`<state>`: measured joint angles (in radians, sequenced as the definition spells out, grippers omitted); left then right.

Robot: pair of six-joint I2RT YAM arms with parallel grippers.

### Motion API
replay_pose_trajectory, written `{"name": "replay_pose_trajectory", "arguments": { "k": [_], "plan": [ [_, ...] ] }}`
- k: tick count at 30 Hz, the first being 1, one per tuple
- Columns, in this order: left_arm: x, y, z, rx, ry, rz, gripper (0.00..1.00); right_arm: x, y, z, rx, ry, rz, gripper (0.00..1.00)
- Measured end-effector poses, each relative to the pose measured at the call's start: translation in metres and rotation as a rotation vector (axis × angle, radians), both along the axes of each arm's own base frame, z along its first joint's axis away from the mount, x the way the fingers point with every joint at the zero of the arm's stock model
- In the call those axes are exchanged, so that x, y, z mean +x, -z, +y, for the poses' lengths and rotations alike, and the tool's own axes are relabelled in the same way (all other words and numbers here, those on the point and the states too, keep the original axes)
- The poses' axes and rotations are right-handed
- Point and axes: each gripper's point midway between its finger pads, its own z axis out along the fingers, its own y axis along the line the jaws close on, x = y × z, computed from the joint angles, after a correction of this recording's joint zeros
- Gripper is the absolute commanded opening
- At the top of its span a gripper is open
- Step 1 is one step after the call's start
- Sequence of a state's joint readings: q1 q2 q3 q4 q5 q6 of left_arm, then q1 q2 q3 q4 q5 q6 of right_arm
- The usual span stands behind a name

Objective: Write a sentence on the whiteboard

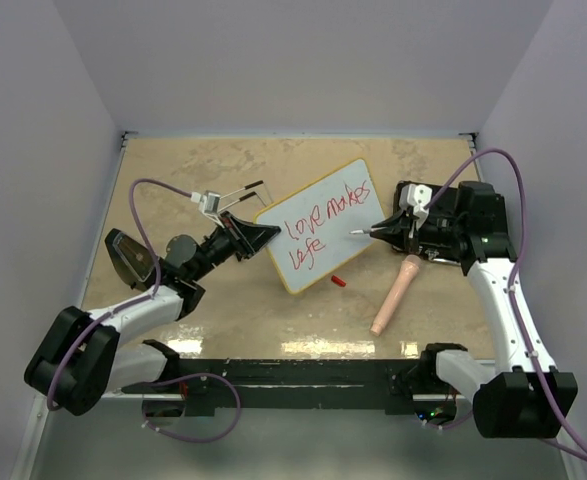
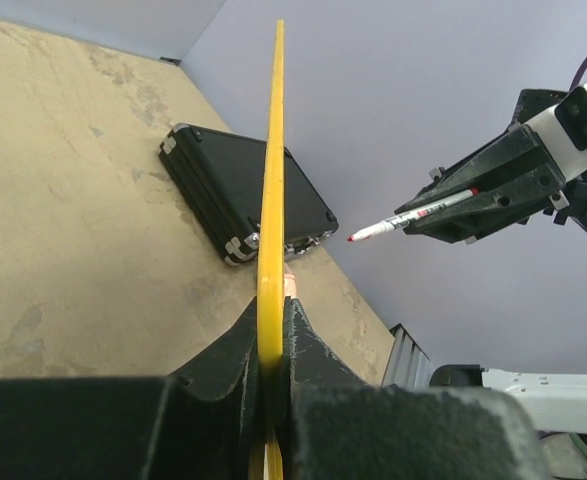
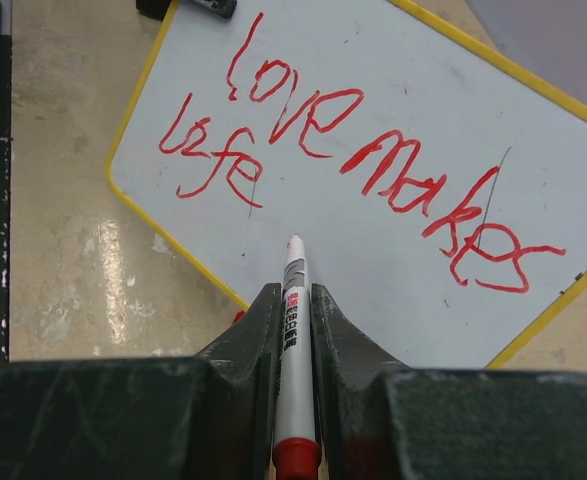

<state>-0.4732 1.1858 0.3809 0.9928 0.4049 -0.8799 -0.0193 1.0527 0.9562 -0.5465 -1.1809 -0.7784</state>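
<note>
- Near edge of bench [image 1: 223,320]: both arm bases. Bare strip of top just beyond them.
- Loose items lie a little farther in: a small red cap [image 1: 339,282] just off the whiteboard's near corner, and a beige handle-shaped object [image 1: 396,293] to its right, near the right arm.
- Mid-bench: whiteboard [image 1: 358,240], long axis running near-left to far-right.
- Left pincer [image 1: 263,232] is pressed together on the whiteboard's left yellow rim [image 2: 271,180], steadying it.
- The whiteboard is lifted off the bench.
- Right pincer [image 3: 293,310] pinches a marker [image 3: 293,300], barrel between the jaws. The marker tip points left at the whiteboard face from its right side.
- Left wrist view shows the tip apart from the face, not touching.
- The sentence [image 3: 373,150] reads "love makes" on the far line and "life" on the near line, in red, following the long axis.
- Key relation: the blank white patch lies right of "life" and under "makes", directly ahead of the marker tip. The right arm is the nearer one and the only one with the marker.
- Judged next move: bring the tip onto that patch and write rightward along the axis. Room is modest, since the near rim runs close under the tip.
- Risk: pressing could swing the whiteboard about its single clamped edge.
- A black case [image 2: 223,190] sits to the right of the whiteboard. The far-left bench is open up to the walls.
</note>
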Motion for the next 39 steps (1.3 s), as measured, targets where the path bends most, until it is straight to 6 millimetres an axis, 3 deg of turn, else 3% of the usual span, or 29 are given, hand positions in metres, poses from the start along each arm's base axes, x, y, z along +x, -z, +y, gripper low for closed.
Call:
{"name": "replay_pose_trajectory", "arguments": {
  "k": [9, 17, 39],
  "plan": [
    [-0.006, 0.009, -0.007, -0.002, 0.061, 0.026, 0.0, -0.002, -0.013, 0.0, 0.026, 0.034, -0.034, 0.0],
    [-0.015, 0.0, -0.003, -0.012, 0.061, 0.006, 0.0, 0.002, -0.013, 0.0, 0.039, 0.05, -0.006, 0.0],
    [-0.022, 0.01, 0.0, -0.019, 0.066, 0.044, 0.0, 0.003, -0.003, 0.013, 0.018, 0.028, 0.025, 0.0]
  ]
}}
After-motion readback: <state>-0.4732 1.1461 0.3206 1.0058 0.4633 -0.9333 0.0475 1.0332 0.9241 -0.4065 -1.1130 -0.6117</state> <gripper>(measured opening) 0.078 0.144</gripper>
